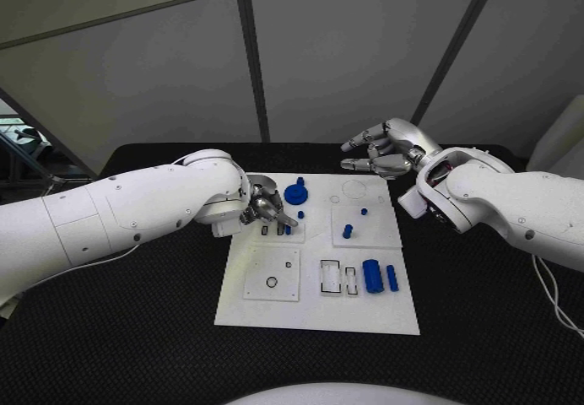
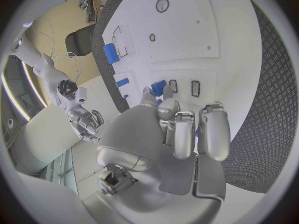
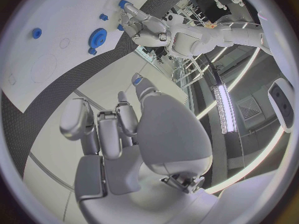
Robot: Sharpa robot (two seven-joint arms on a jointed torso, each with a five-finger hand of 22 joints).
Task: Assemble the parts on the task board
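The white task board point(image 1: 274, 308) lies mid-table. My left hand point(image 1: 267, 209) hovers over its far left corner, fingers curled down and pinching a small blue part point(image 1: 283, 227) at a row of slots point(image 2: 196, 88). The same blue part point(image 2: 159, 88) sits at the fingertips in the left wrist view. A blue gear point(image 1: 296, 194) stands just beyond that hand. My right hand point(image 1: 385, 148) hovers above the board's far edge with loosely bent fingers and nothing in it. On the board's right half are two small blue pegs point(image 1: 348, 229) and two blue blocks point(image 1: 372, 276).
Black table point(image 1: 134, 337) surrounds the board on every side. The board's near left has a plate with a small ring hole point(image 1: 272, 281). Empty rectangular recesses point(image 1: 330, 277) lie left of the blue blocks. The right wrist view shows the gear point(image 3: 97, 36) and my left hand point(image 3: 134, 17).
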